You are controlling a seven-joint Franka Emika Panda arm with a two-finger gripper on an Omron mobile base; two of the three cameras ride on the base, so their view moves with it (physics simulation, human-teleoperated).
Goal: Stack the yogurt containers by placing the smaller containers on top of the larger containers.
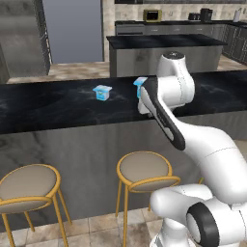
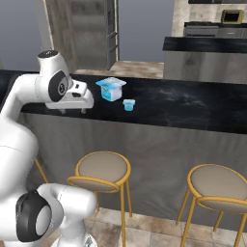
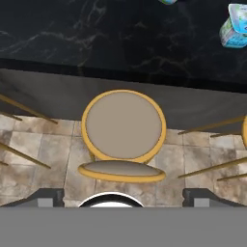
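The surface (image 2: pixel 193 108) is a long black marble-veined top. On it stand the biggest light-blue cup (image 2: pixel 111 89), back from the near edge, the tiny cup (image 2: pixel 129 104) just beside it and nearer that edge, and the medium cup (image 1: pixel 102 92) well apart.

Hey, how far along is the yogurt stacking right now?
Nothing looks stacked yet. On the black counter, the biggest cup and the tiny cup stand apart, and the left base view shows another cup alone. The gripper hangs at the counter's front edge, holding nothing. All the stacking is left.
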